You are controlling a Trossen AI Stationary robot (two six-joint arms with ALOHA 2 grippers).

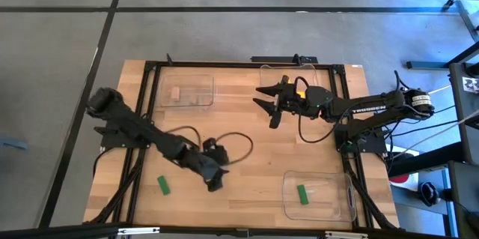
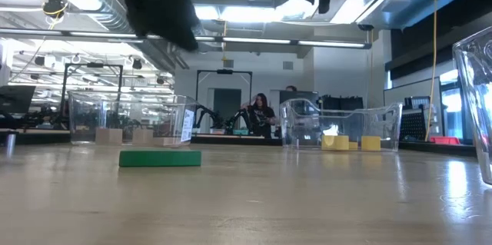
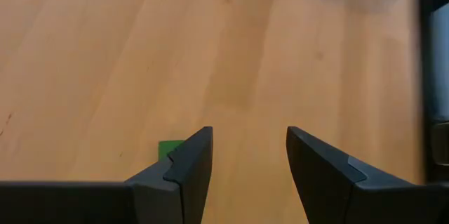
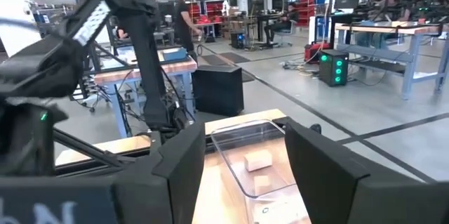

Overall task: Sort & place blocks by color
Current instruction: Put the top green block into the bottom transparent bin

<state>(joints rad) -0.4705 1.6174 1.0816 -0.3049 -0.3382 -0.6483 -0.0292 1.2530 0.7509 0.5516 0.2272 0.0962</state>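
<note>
Left gripper (image 1: pixel 215 180): fingers spread apart with bare wood showing between them in its wrist view; nothing held. It hangs above the near-left part of the table, pointing down and toward the near edge.
Left gripper, nearest block: a green block (image 1: pixel 163 186) lies flat on the tabletop, beside the gripper on its left and apart from it. In the left wrist view the same green block (image 3: pixel 168 149) shows partly behind one finger.
Right gripper (image 1: pixel 266 104): fingers spread, nothing between them. It is raised over the far-centre of the table, level with the far-right tray, pointing toward the left side.
Far-left tray (image 1: pixel 185 90): clear plastic; holds tan blocks (image 1: pixel 175 95). In the right wrist view, two tan blocks (image 4: pixel 258 160) lie on its floor.
Far-right tray (image 2: pixel 342 122): clear plastic; in the low view, yellow blocks (image 2: pixel 335 142) rest on its floor. From above it is largely hidden by the right arm.
Near-right tray (image 1: pixel 318 194): clear plastic; contains one green block in tray (image 1: pixel 302 194), lying flat.
Table (image 1: pixel 254 164): light wood, with a dark frame along its sides.
Background: a person (image 2: pixel 260 114) is seated in the room beyond the table.
</note>
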